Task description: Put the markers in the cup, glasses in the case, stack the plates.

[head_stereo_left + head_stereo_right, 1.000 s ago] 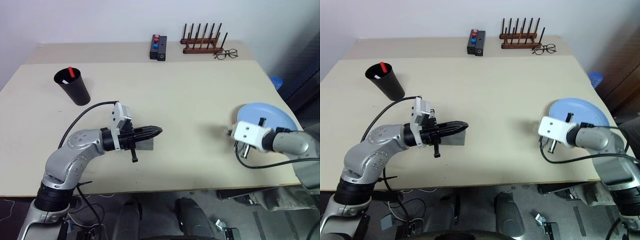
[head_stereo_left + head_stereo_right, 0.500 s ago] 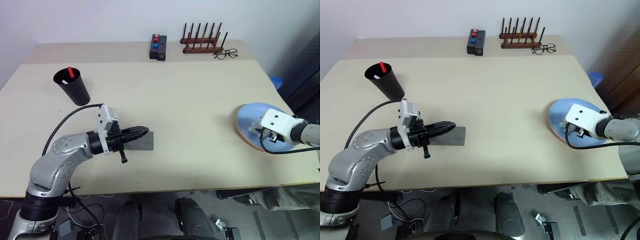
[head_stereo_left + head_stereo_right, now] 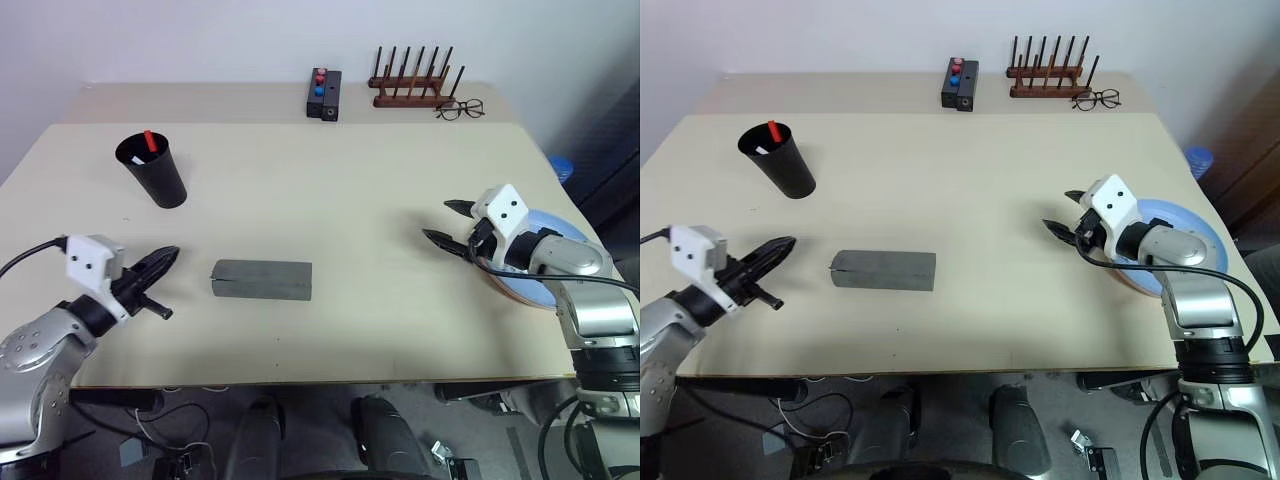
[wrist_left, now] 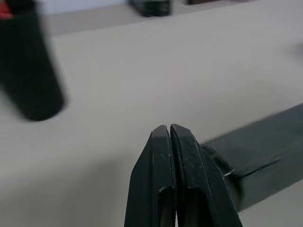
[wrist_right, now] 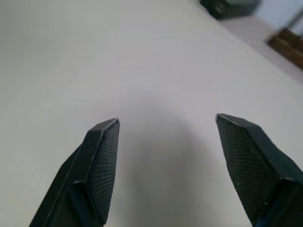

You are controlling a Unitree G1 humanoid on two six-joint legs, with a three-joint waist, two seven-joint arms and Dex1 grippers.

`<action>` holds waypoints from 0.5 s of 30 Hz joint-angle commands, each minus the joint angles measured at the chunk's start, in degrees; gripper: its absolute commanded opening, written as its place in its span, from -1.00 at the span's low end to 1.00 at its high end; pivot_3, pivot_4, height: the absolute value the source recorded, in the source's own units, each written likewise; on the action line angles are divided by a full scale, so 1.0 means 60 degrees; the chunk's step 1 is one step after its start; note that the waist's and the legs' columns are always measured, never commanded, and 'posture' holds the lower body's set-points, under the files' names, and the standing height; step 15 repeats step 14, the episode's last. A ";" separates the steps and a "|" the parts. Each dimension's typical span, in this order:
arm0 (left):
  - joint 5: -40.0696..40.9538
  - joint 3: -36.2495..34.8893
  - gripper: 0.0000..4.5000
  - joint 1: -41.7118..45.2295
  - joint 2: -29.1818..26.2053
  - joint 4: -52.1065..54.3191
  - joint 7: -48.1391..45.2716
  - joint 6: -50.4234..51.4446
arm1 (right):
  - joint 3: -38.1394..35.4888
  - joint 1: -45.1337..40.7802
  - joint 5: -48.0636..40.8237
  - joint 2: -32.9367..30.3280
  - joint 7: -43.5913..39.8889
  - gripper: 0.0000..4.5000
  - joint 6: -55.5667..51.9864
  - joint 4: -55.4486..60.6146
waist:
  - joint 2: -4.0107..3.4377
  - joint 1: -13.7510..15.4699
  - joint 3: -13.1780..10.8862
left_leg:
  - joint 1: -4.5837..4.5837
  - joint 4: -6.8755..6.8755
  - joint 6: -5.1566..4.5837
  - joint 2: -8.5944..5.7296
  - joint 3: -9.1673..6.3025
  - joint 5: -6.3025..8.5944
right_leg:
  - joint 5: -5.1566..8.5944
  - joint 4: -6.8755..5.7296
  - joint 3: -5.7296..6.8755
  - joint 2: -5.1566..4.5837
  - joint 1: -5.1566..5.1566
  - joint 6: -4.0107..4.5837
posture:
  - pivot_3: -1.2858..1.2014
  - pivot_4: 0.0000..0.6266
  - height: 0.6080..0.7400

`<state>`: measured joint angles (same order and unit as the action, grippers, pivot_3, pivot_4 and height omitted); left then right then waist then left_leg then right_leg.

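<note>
The grey case (image 3: pixel 262 280) lies closed and flat on the table (image 3: pixel 340 180), near the front edge and left of centre, with nothing touching it. In the left wrist view one end of it is cut off by the picture's edge and partly hidden behind the fingers.

The left gripper (image 3: pixel 168 256) hovers just beside the case's left end, apart from it, its two black fingers pressed together and empty. The left wrist view confirms no gap between them.

The black cup (image 3: pixel 152 170) stands upright toward the table's rear left. A red cap (image 3: pixel 150 140) rises above its rim; the pen body below it is hidden inside the cup. A pale fleck shows at the rim, too small to identify as the second marker.

The right gripper (image 3: pixel 447 222) is held over the table at the right side, its fingers spread wide with nothing between them, only bare tabletop seen in the right wrist view.

Behind that gripper the light blue plate (image 3: pixel 1185 222) rests at the right edge of the table, largely covered by the arm. A salmon-pink rim (image 3: pixel 508 290) shows beneath its near edge; the rest of that lower plate is hidden.

The black sunglasses cannot be made out anywhere.

At the rear stand a small black box with red and blue buttons (image 3: pixel 324 93), a wooden peg rack (image 3: pixel 416 88), and thin wire-rimmed spectacles (image 3: pixel 459 108) just beside it.
</note>
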<state>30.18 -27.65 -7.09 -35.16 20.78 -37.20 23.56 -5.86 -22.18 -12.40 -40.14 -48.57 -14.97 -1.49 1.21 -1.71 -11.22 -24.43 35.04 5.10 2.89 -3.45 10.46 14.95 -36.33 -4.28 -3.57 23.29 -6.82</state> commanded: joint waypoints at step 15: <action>0.0098 -0.0771 -1.00 -0.1192 0.0227 0.0680 0.0237 -0.0416 | -0.0015 -0.0854 -0.0648 0.0590 -0.0355 0.45 0.0120 -0.1453 | 0.0002 -0.0151 0.0002 | -0.0001 -0.0027 0.0001 0.0004 0.0007 0.0001 | -0.0016 0.0036 -0.0001 0.0003 0.0003 0.0026 | 0.03 -0.52 0.98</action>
